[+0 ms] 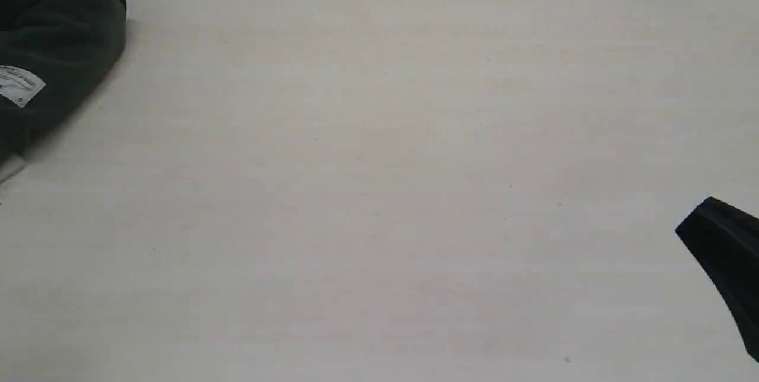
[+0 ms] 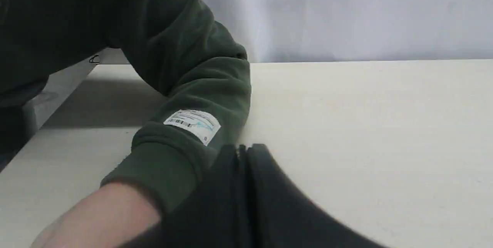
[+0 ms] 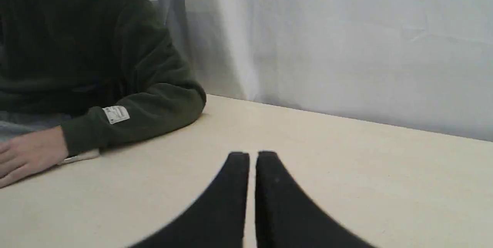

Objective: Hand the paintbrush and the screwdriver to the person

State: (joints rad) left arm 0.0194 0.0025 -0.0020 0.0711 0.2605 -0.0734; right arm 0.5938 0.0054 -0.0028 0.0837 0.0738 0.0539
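The person's dark green sleeve (image 1: 59,44) rests on the table's far left, its white label (image 1: 21,85) showing. Their bare hand (image 3: 27,155) lies flat on the table, and in the left wrist view the hand (image 2: 104,217) is just beside my left gripper (image 2: 242,148), which is shut and holds nothing. My right gripper (image 3: 252,153) is shut too, a thin slit between its empty fingers; it enters the exterior view at the right edge (image 1: 705,207). No paintbrush or screwdriver is clearly in view. A pale sliver (image 3: 79,158) peeks from under the wrist; I cannot tell what it is.
The pale wooden table (image 1: 379,162) stretches between the sleeve and my right gripper. A white curtain (image 3: 346,47) hangs behind the table's far edge. The left gripper lies outside the exterior view.
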